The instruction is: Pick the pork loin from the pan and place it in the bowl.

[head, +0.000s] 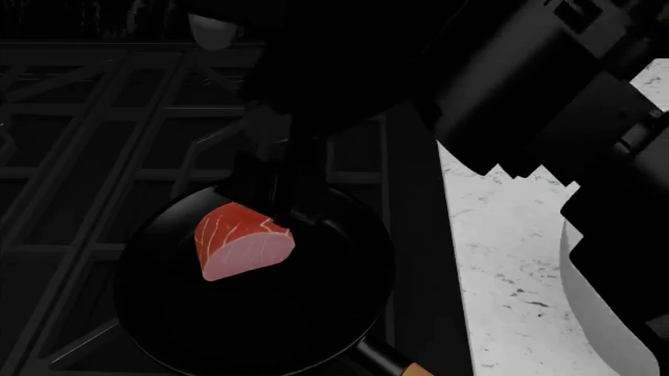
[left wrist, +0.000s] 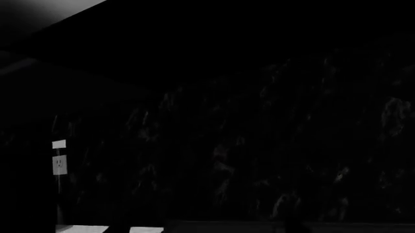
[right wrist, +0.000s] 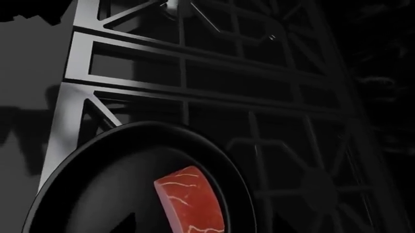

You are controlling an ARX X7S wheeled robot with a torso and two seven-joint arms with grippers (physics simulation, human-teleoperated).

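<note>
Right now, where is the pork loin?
In the head view the pork loin lies inside the black pan on the stove grate, just below the right gripper.

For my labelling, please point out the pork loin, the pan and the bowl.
pork loin (head: 243,249), head view, on its pale cut side.
pan (head: 313,329), head view, on its bare black floor.
bowl (head: 596,313), head view, on its visible grey wall.

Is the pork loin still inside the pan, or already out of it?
Inside. In the head view the pork loin lies within the rim of the pan, under the right gripper. Whether the gripper touches it cannot be told.
</note>
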